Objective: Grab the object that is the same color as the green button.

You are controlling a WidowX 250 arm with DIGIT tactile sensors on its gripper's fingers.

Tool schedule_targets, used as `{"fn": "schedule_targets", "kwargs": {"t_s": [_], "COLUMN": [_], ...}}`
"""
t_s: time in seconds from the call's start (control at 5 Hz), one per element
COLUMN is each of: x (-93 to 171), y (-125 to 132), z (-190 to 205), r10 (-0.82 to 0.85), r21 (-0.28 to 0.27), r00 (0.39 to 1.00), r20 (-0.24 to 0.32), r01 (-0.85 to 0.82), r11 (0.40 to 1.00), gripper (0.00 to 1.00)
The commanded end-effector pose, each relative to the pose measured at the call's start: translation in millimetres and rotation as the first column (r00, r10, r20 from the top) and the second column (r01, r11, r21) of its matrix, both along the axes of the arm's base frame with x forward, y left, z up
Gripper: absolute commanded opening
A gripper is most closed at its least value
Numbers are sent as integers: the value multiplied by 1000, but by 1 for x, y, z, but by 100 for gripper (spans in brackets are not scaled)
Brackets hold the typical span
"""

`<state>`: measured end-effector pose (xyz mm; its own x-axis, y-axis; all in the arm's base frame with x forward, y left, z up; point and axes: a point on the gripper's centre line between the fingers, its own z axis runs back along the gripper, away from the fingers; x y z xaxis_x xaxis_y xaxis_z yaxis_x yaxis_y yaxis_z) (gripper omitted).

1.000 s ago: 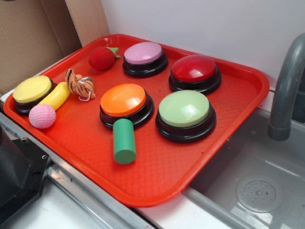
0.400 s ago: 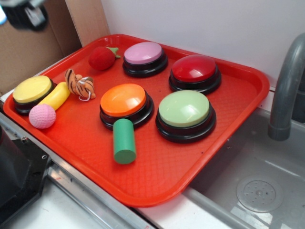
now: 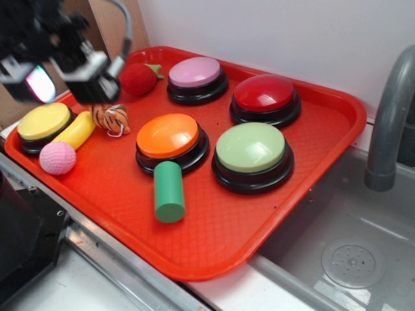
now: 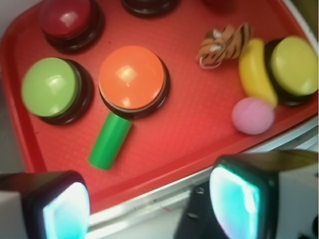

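Note:
The dark-green cylinder (image 3: 169,192) lies on its side on the red tray (image 3: 220,227), just in front of the orange button. In the wrist view the cylinder (image 4: 109,141) lies below the orange button. The pale-green dome button (image 3: 251,149) stands to the cylinder's right on a black base; it also shows in the wrist view (image 4: 50,87). My gripper (image 3: 68,83) hovers, blurred, above the tray's left end, well left of the cylinder. In the wrist view my gripper (image 4: 149,206) is open and empty, over the tray's front edge.
The tray also holds an orange button (image 3: 168,136), a red button (image 3: 264,94), a pink button (image 3: 195,72), a yellow button (image 3: 43,122), a banana (image 3: 76,131), a pink ball (image 3: 58,158), a toy tiger (image 3: 111,118) and a strawberry (image 3: 138,79). A sink (image 3: 350,253) and a grey faucet (image 3: 389,116) lie to the right.
My gripper has come into view from the upper left and moved down and right over the tray's left end. Nothing on the tray has moved.

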<state>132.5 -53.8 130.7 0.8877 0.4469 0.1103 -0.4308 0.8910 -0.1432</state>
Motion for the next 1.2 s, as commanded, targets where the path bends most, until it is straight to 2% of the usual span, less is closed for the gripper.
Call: {"fn": "schedule_targets", "kwargs": {"t_s": [0.0, 0.4, 0.8, 1.0], "x": [22, 38, 37, 34], "y": [-28, -45, -45, -46], "z": [-51, -84, -109, -112], "r10": [119, 119, 150, 151], "r21": [83, 51, 59, 75], "r00": [992, 993, 989, 989], "r20": [41, 14, -5, 1], "r01": [-122, -120, -150, -151], "r11": [989, 992, 987, 986], "gripper": [100, 100, 100, 0]}}
